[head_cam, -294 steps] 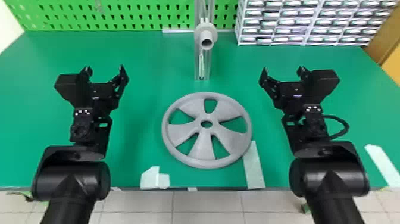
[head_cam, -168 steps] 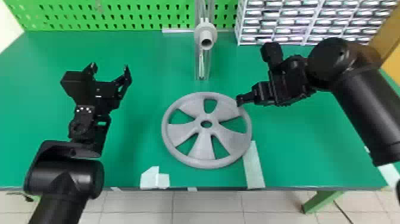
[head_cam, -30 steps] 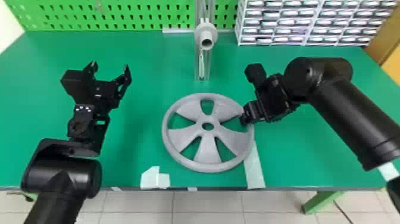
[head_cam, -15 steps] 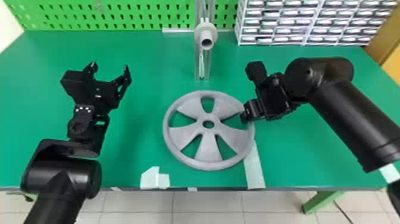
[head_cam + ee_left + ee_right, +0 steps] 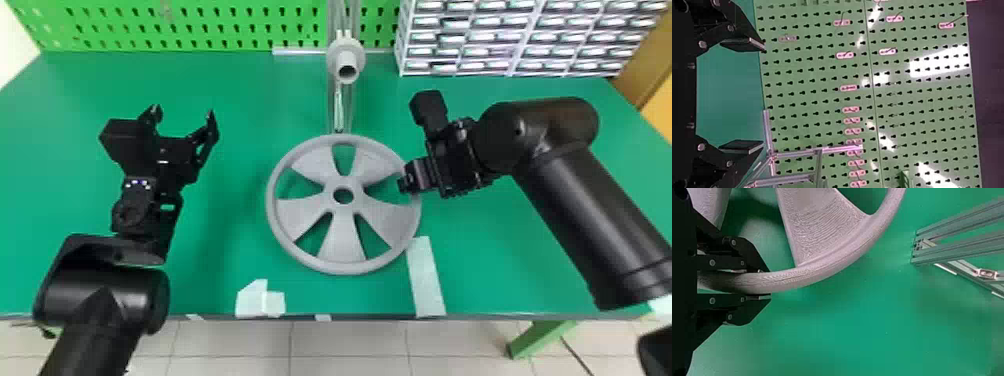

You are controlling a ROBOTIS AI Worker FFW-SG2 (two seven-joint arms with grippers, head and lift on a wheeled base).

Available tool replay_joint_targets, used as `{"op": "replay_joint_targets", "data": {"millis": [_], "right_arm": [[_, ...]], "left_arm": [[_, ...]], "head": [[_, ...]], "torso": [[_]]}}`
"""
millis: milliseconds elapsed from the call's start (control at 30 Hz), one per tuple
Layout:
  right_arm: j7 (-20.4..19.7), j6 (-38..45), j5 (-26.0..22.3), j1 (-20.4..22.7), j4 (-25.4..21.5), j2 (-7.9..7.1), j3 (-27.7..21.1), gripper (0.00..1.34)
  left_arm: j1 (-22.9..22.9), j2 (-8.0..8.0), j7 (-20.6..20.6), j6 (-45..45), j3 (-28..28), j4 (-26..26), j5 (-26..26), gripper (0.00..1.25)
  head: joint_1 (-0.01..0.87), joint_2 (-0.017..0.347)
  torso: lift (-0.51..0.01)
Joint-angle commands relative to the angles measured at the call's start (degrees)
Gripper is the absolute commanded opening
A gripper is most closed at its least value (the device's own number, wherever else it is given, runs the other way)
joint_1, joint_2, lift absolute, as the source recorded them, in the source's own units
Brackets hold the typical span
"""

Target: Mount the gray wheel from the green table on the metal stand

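Head view: the gray wheel (image 5: pixel 341 250) lies face up above the green table (image 5: pixel 240 200), between my two arms and in front of the metal stand (image 5: pixel 331 100). My right gripper (image 5: pixel 407 185) takes it by the rim from the side, which leaves the central hole free for the gray hub (image 5: pixel 345 45), the evident mounting point. My left gripper (image 5: pixel 183 112) stands over the left of the table, fingers spread and empty, well placed to support the opposite rim should I need it.

Left wrist view: the two flat fingers are wide apart with nothing between them; beyond are the pegboard (image 5: pixel 922 98) and some metal bars (image 5: pixel 840 149).

Right wrist view: the fingers are closed on the rim, one inside it, one outside, a hold suited to lifting by the edge. Shadow under the spokes hints at a slight lift, but I cannot tell whether the whole wheel is off the table. The stand's foot is apart from the rim. Since the hub faces outward, I judge that the wheel must next rise and tip upright; held at one edge only, it may sag or twist
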Motion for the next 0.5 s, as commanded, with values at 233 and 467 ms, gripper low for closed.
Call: {"op": "replay_joint_targets", "data": {"millis": [233,467], "right_arm": [[-1.42,1.46,0.73,3.19,-8.22,-0.46,-0.59,0.26],[-3.97,1.46,1.17,7.58,-16.40,-0.72,-2.88,0.26]], "left_arm": [[0.12,0.01,0.00,0.00,0.21,0.00,0.11,0.86],[0.29,0.01,0.18,0.00,0.48,0.00,0.73,0.86]], "head": [[0.867,0.052],[0.867,0.052]], "torso": [[-0.100],[-0.100]]}}
